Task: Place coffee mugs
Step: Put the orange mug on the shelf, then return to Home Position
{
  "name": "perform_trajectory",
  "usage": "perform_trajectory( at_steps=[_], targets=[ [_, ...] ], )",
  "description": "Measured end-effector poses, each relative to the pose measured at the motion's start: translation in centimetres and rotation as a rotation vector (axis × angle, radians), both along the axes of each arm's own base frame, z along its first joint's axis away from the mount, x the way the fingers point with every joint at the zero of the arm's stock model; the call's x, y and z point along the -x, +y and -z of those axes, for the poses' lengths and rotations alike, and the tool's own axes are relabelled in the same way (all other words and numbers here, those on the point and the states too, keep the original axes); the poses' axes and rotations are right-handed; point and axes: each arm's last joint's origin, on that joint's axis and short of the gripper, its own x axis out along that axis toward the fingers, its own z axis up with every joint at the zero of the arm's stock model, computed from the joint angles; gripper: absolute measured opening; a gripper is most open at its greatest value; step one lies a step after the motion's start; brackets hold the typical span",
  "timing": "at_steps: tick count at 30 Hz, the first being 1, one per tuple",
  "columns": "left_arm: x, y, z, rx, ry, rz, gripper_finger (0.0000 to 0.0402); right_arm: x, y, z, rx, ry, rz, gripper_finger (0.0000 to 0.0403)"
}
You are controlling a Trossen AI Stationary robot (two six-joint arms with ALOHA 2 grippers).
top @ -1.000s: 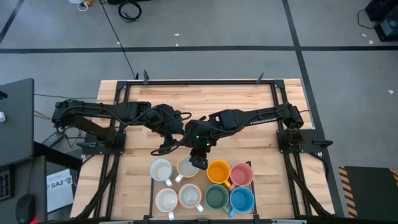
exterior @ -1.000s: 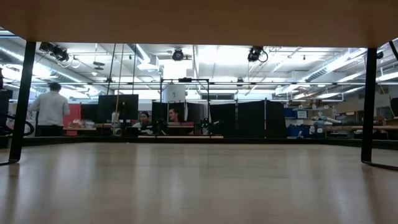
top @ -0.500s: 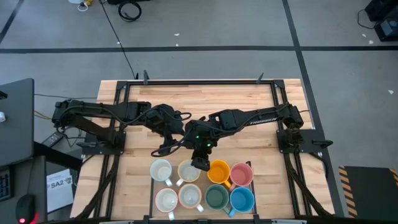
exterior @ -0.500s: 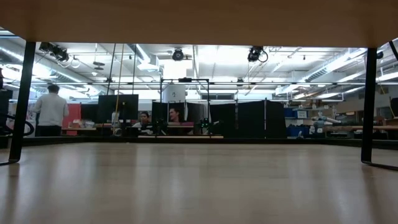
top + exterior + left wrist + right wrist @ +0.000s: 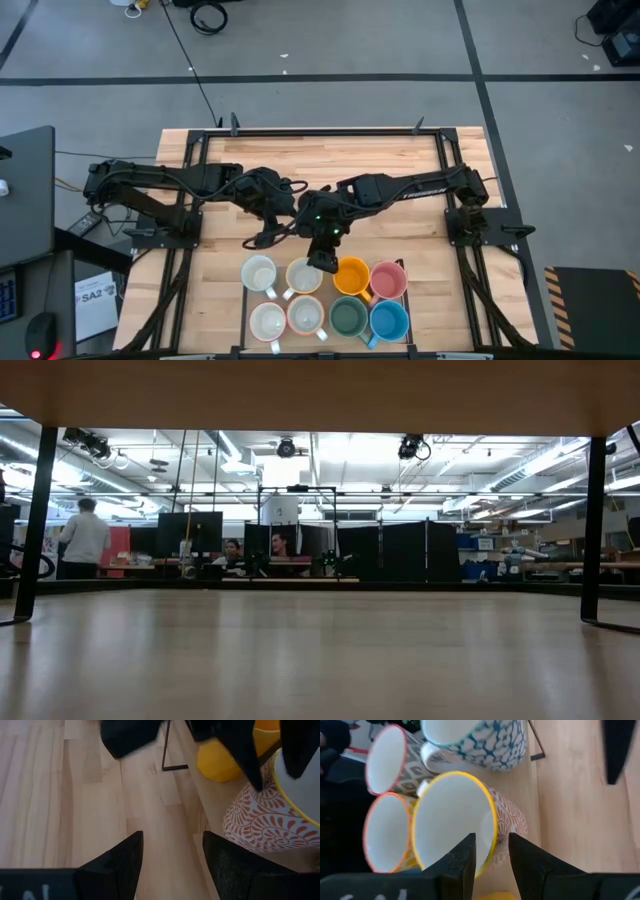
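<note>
Our right gripper sits just below the middle of the high view, its fingers astride the rim of the mug with the yellow rim, one inside the cup and one outside against its orange-patterned wall; we cannot tell whether they press on the rim. That mug stands second from the left in the upper row of mugs, low in the centre of the frame. Left of it is a white mug; right of it come the orange mug and the pink mug. The lower row holds two more white mugs, the dark green mug and the blue mug.

Our left gripper hangs released, fingers apart, over bare table just up and left of the mugs.

At the lower left edge a paper on the floor reads "SA2"; the right arm's white lettering is too small for us to read.
</note>
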Motion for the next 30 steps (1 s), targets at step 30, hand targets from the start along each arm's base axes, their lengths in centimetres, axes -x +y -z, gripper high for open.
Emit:
perform_trajectory(
  at_steps=[30],
  targets=[
    [16.0,0.8,-9.4,0.038,-0.423,-0.046,0.0212,13.0,-4.0,-12.6,0.362,-0.387,0.088,0.0120]
  ],
)
